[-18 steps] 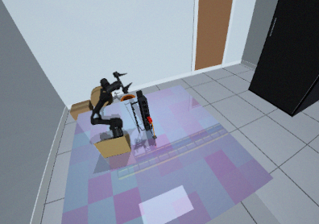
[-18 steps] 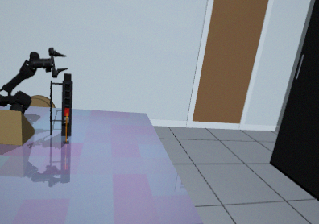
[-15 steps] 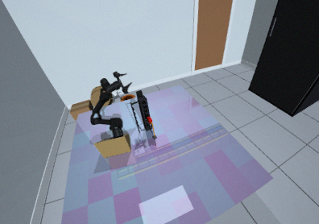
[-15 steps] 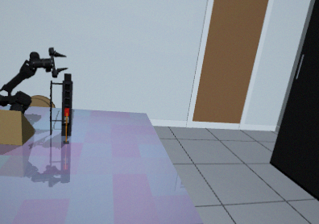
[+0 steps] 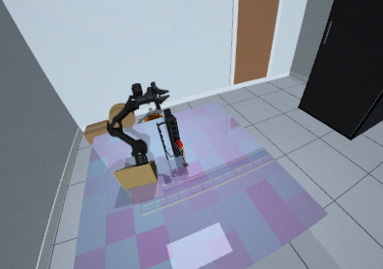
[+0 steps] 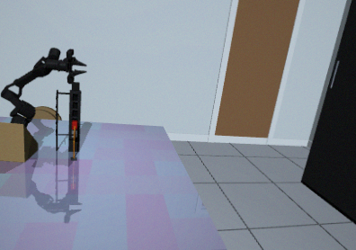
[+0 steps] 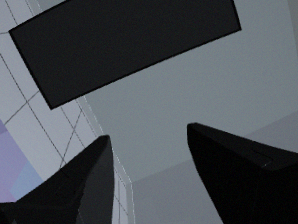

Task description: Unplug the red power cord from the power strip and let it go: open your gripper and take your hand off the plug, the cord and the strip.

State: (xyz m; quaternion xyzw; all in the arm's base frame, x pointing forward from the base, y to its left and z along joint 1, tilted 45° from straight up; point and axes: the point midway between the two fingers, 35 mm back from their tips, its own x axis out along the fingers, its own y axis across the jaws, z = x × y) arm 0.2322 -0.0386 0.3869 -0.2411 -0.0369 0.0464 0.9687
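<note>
The black power strip (image 5: 172,127) (image 6: 75,105) stands upright on the table. The red plug (image 5: 179,144) (image 6: 75,124) is at the lower half of the strip's face; how deep it sits is too small to tell. An orange cord (image 5: 184,156) (image 6: 74,144) runs down from the plug to a small dark end near the table. My gripper (image 5: 167,94) (image 6: 85,68) (image 7: 149,139) is open and empty, its fingers partly apart. It is above the top of the strip, well above the plug and touching neither plug nor cord. Neither strip nor plug shows in the wrist view.
A thin black frame (image 6: 57,117) stands beside the strip, on the arm's side. The arm's base is on a tan block (image 5: 135,176) (image 6: 11,142). An orange object (image 5: 154,118) and a round brown object (image 5: 121,112) are behind. A large black cabinet (image 5: 345,53) (image 6: 334,130) (image 7: 125,45) stands far off.
</note>
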